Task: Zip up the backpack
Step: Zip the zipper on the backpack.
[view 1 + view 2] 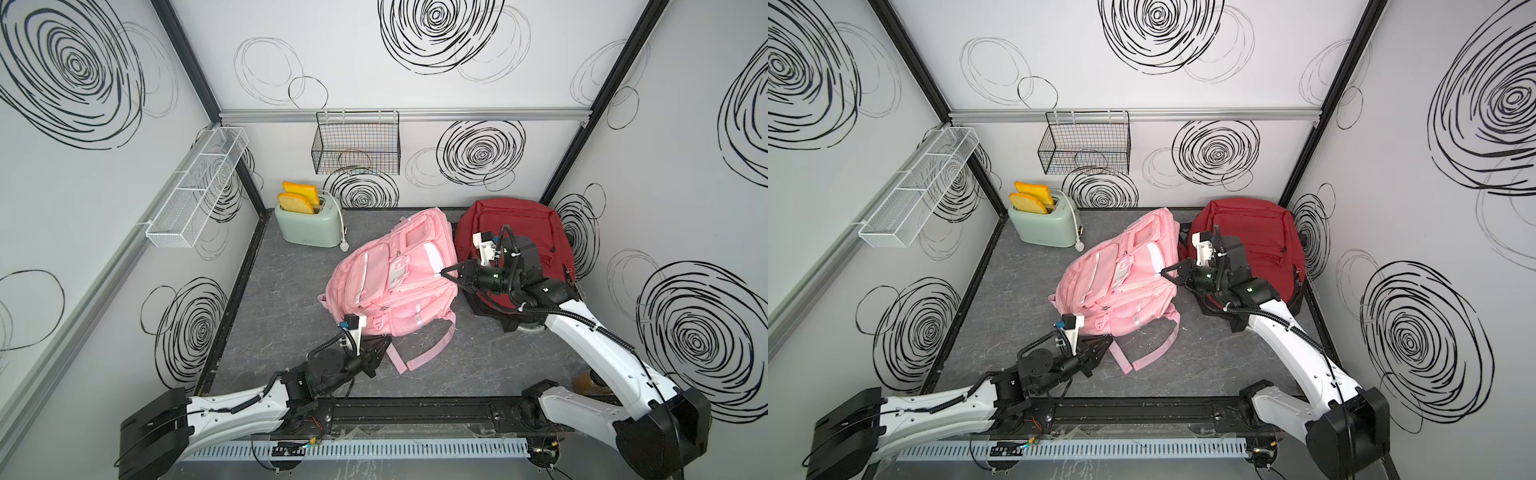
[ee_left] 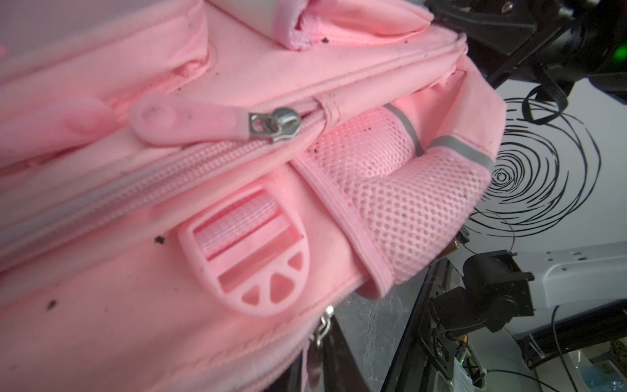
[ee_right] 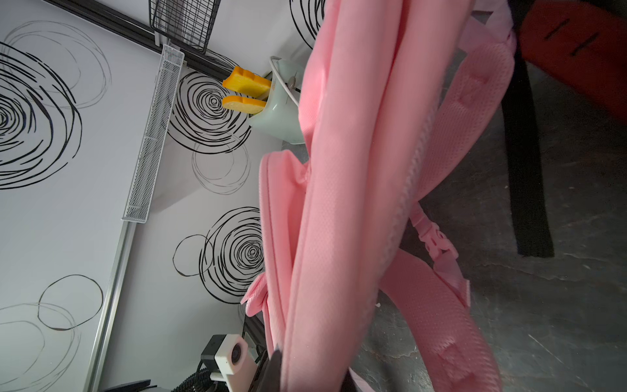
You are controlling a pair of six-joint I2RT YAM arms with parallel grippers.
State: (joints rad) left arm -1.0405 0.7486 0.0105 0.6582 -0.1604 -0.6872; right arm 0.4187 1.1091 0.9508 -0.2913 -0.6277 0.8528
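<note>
- On the table [image 1: 282, 316], centre: backpack [image 1: 390, 286], straps toward the front.
- Just right of it, in the back right corner: second backpack [image 1: 528, 224].
- Back left: toaster [image 1: 309, 228], two slices [image 1: 297, 203] in it.
- Back wall: basket [image 1: 356, 153].
- Left wall: shelf [image 1: 195, 195].

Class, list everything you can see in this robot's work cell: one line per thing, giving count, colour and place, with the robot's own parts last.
pink backpack: one, pink, lying mid-table
red backpack: one, dark red, far right corner, partly behind the right arm
toaster: one, mint green, far left corner of the table
toast slices: two, orange-yellow, standing in the toaster's slots
mesh shelf: one, white, on the left wall
wire basket: one, black, on the back wall
table: one, grey marbled, under everything
left gripper: one, black, at the pink backpack's near edge; grip unclear
right gripper: one, black, closed on the pink backpack's right edge
</note>
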